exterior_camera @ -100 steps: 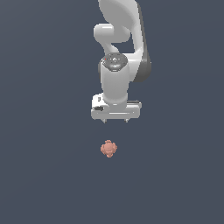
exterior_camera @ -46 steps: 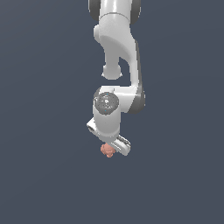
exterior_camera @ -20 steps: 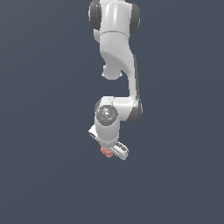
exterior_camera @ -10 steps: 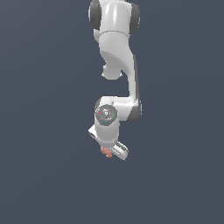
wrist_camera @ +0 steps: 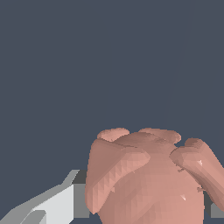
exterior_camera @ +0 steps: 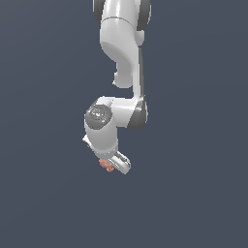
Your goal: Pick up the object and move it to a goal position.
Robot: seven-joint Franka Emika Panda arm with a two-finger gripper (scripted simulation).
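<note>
Salmon-pink object [wrist_camera: 148, 179] sits between gripper [exterior_camera: 112, 166] jaws.

In the exterior view the gripper [exterior_camera: 112, 165] covers most of the salmon-pink blob [exterior_camera: 106, 165] (its fingertips cannot be made out); the wrist view's edge crops the blob's underside.

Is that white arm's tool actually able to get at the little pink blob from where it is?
Probably yes: the tool is already right at the pink blob, which fills the wrist view between its fingers, with nothing in between.
</note>
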